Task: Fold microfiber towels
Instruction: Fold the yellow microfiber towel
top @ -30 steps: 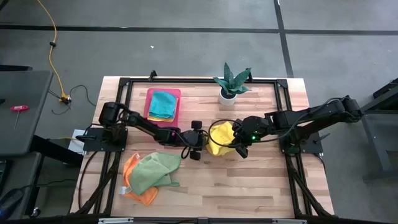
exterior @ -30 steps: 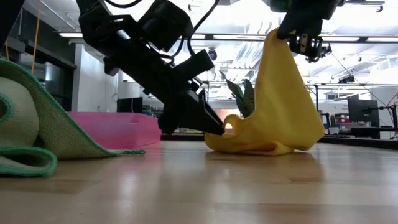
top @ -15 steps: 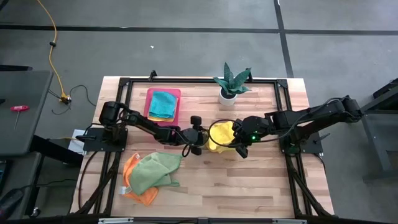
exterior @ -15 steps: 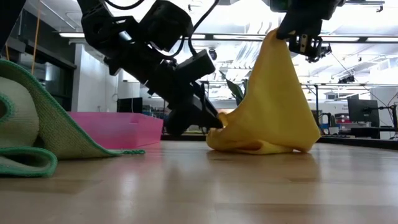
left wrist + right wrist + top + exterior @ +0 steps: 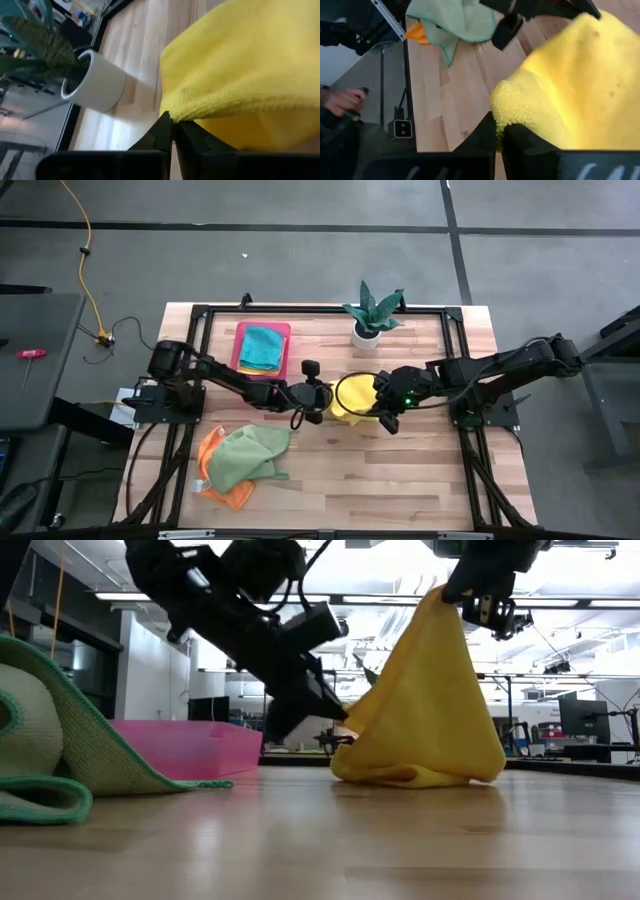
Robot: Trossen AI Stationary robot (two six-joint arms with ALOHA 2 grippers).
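A yellow microfiber towel stands like a tent at the table's middle, its lower folds resting on the wood. My right gripper is shut on its peak. My left gripper is shut on its left corner, a little above the table. A light green towel lies crumpled over an orange one at the near left. A teal towel lies in the pink tray. My left gripper pinches a corner of the towel's edge between its two fingertips. The fingers slant down from the table's left. That corner is lifted off the table and the cloth rises from it toward the peak. My right gripper pinches another corner of the towel between its fingertips, slanting down from the right. The towel hangs from it, with the bottom folds on the table.
A potted plant in a white pot stands just beyond the yellow towel. The pink tray sits at the far left. Bare wood lies toward the near edge and at the right. A person's hand shows beyond the table's edge.
My left gripper has shut on the yellow towel's left corner, rolled somewhat and risen, lifting that corner off the table. The towel's left side is now drawn up into a straighter slope, while its bottom stays on the wood.
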